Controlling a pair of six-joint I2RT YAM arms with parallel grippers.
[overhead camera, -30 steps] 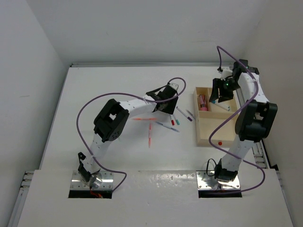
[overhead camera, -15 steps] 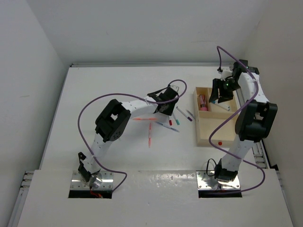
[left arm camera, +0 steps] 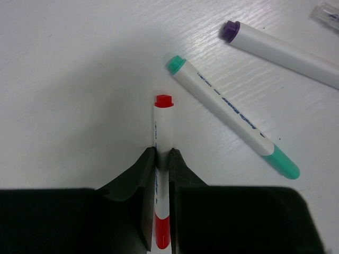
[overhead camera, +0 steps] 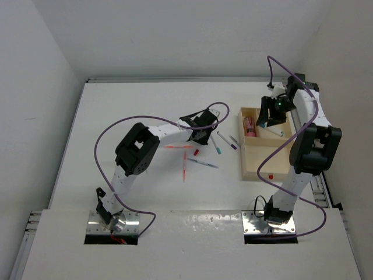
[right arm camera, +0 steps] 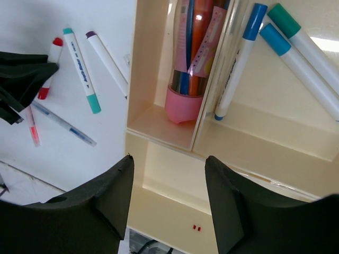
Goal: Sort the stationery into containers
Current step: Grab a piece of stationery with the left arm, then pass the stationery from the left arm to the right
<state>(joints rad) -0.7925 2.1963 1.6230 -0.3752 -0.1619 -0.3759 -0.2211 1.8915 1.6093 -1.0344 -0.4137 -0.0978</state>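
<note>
While the left fingers (left arm camera: 148, 164) pinch a red-capped pen (left arm camera: 163, 119), the right fingers (right arm camera: 114, 196) hang open, empty.
The pen juts ahead of the left tips; the tray (right arm camera: 145, 69) lies beneath the right pair.

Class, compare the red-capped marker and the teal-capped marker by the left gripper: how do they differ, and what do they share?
The red marker has red ends, the teal marker teal ends. The left gripper pinches the red marker; the teal marker lies free on the table. The red marker points straight out from the gripper; the teal marker lies slanted. Both have white bodies with blue print.
</note>
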